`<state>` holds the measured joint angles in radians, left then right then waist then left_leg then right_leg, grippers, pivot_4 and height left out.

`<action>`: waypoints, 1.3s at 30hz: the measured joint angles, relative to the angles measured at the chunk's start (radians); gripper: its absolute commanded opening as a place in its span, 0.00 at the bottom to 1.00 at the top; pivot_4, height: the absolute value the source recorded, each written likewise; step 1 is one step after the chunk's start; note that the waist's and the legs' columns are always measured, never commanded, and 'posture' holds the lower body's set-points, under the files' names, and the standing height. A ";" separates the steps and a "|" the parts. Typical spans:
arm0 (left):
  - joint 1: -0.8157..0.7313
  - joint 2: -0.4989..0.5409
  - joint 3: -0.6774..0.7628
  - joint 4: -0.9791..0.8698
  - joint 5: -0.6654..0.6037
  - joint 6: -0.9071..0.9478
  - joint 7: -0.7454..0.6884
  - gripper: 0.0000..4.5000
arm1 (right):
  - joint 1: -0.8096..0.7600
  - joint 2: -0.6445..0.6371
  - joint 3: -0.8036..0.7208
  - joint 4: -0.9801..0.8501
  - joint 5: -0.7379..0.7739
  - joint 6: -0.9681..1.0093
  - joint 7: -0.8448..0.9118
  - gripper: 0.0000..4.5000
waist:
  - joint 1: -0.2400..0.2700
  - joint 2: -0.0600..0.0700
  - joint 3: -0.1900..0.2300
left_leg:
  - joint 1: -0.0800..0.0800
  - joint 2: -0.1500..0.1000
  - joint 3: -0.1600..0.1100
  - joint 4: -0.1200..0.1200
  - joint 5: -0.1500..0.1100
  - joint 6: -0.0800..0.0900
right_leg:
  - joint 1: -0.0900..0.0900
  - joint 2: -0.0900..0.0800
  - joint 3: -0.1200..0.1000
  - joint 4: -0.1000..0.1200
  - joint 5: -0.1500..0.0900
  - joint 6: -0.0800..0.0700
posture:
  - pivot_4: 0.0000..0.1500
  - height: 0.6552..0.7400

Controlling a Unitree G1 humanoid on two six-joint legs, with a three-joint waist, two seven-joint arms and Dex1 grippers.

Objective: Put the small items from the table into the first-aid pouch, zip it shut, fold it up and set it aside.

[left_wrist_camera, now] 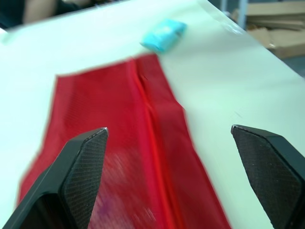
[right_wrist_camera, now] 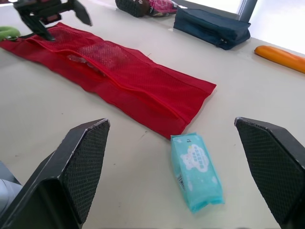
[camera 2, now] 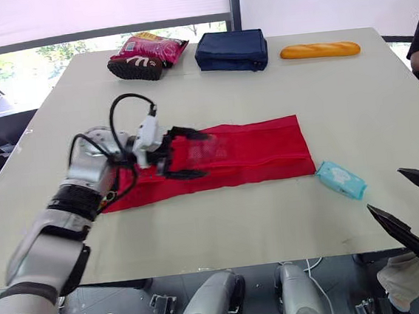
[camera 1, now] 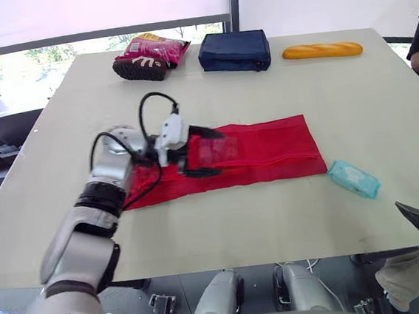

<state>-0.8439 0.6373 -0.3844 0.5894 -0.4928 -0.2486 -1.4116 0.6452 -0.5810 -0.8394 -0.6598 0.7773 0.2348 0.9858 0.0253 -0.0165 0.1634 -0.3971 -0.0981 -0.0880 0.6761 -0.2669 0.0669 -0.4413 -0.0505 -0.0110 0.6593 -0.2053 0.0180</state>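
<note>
Well, my left gripper (camera 1: 211,153) hangs over the left-centre part of the red pouch (camera 1: 276,150). Its jaws are wide, one finger toward the far edge of the cloth and one toward the near edge. The pouch lies flat and stretched out across the middle of the frame on the table (camera 1: 381,88). Something pale seems to sit under the mesh just below my left fingers; what it is I cannot tell. The teal pack (camera 1: 353,179) lies on the bare table just beside the pouch's lower-right corner. My right gripper (camera 2: 386,191) sits in the lower right of the frame, jaws also wide and holding nothing, with the pack between it and the pouch.

As I judge it, the packing is unfinished: the pack is outside, and zipping and folding come after. The zip (left_wrist_camera: 148,112) runs the length of the pouch; whether it is open I cannot tell.

To do this well, I would bring the left down on one layer only, beside the zip. It should pinch the upper lip and lift it a little, so a mouth opens rather than the whole pouch rising. The right should take the pack across its narrow width, and lightly, since it looks soft and would buckle. Then it should carry the pack low and slide it in along the zip line. The thin cloth will likely drag on the smooth table if pushed, so the left must hold firm.
</note>
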 measured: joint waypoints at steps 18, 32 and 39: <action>-0.002 -0.395 -0.021 0.085 0.505 0.109 0.488 0.98 | 0.047 0.009 -0.003 -0.042 0.028 -0.015 -0.033 1.00 | 0.011 0.001 0.000 | 0.000 0.000 0.001 0.000 0.002 -0.003 | 0.001 0.000 0.000 -0.001 0.000 0.001 | 1.00 0.99; -0.051 -0.494 -0.009 0.179 0.552 0.130 0.497 0.52 | 0.088 0.006 -0.005 -0.077 0.056 -0.021 -0.033 1.00 | 0.015 0.000 0.000 | 0.000 0.000 0.001 0.000 0.000 0.000 | 0.001 0.000 0.000 -0.001 -0.001 0.002 | 1.00 0.99; -0.052 -0.494 0.003 0.185 0.567 0.142 0.496 0.01 | 0.091 0.008 -0.005 -0.076 0.055 -0.031 -0.031 1.00 | 0.015 0.000 0.000 | 0.000 0.000 0.001 0.000 0.000 0.000 | 0.001 0.000 0.000 -0.001 -0.001 0.002 | 1.00 0.99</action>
<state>-0.8956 0.1436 -0.3817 0.7745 0.0747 -0.1069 -0.9152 0.7360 -0.5733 -0.8445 -0.7359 0.8321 0.2038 0.9545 0.0404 -0.0161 0.1632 -0.3969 -0.0979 -0.0871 0.6761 -0.2668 0.0666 -0.4403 -0.0503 -0.0110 0.6579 -0.2060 0.0196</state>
